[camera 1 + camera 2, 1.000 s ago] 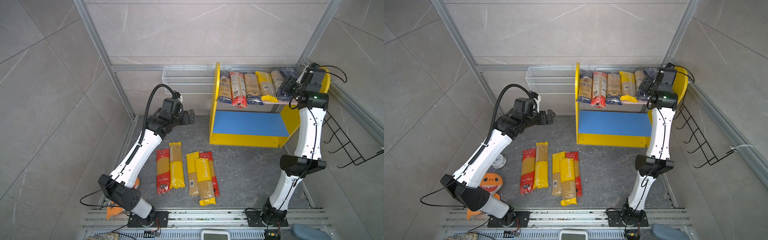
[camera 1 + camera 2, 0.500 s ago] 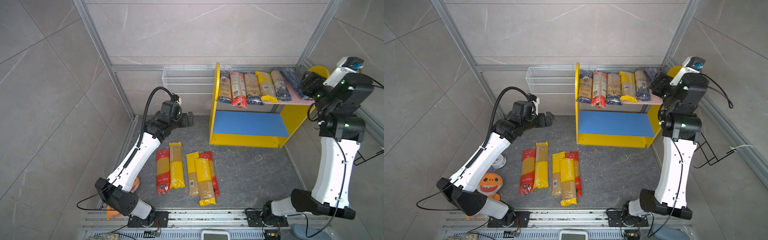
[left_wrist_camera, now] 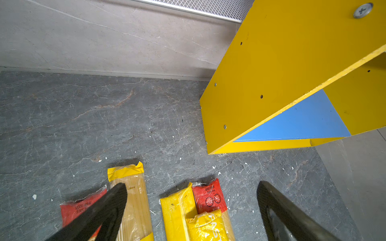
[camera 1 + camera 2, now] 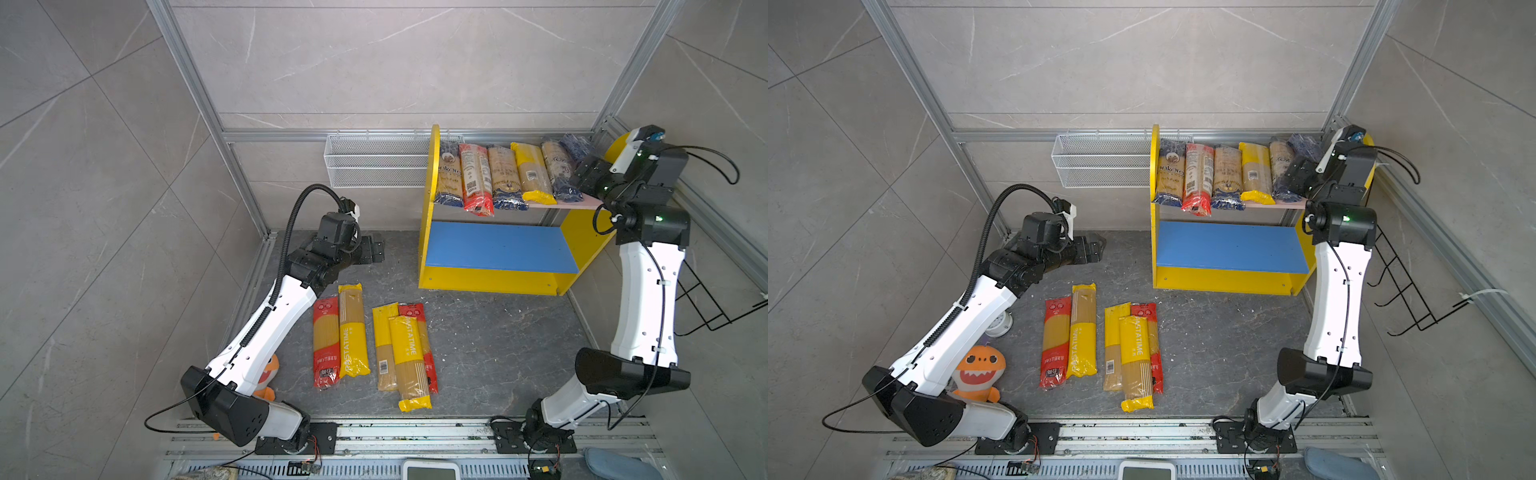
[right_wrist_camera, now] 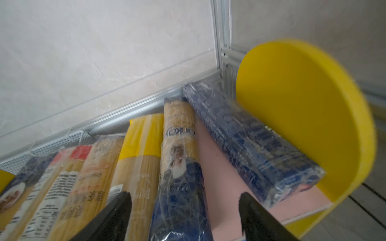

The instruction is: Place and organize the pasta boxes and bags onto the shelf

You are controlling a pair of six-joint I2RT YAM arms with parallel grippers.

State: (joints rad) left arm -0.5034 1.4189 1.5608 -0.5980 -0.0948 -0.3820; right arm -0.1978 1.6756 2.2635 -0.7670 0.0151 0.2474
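At shelf's pink board [image 5: 219,167], right gripper [image 5: 184,195] hangs spread, empty, beside shelved blue box [image 5: 250,146]; next, close on a shelved pack.

The shelf [image 4: 428,216] stands at about 1 o'clock on the grey floor [image 4: 498,332]. It has yellow rounded sides, a pink upper board [image 4: 575,203] and a blue lower board [image 4: 498,247].

Six packs lie side by side on the pink board:
- a blue-ended bag [image 4: 449,174]
- a red bag [image 4: 476,178]
- a clear bag with a blue end [image 4: 505,178]
- a yellow bag [image 4: 532,174]
- a second blue-ended bag [image 4: 559,170]
- at the 3 o'clock end, a dark blue box [image 4: 577,146], askew, its near end apart from its neighbour

Toward 7 o'clock from the shelf, five bags lie flat on the floor. A red floor bag [image 4: 326,345] touches a yellow PASTATIME bag [image 4: 352,332]. Next to them, a plain yellow floor bag [image 4: 383,332] and a red-topped bag [image 4: 413,311] lie under another PASTATIME bag [image 4: 409,361].
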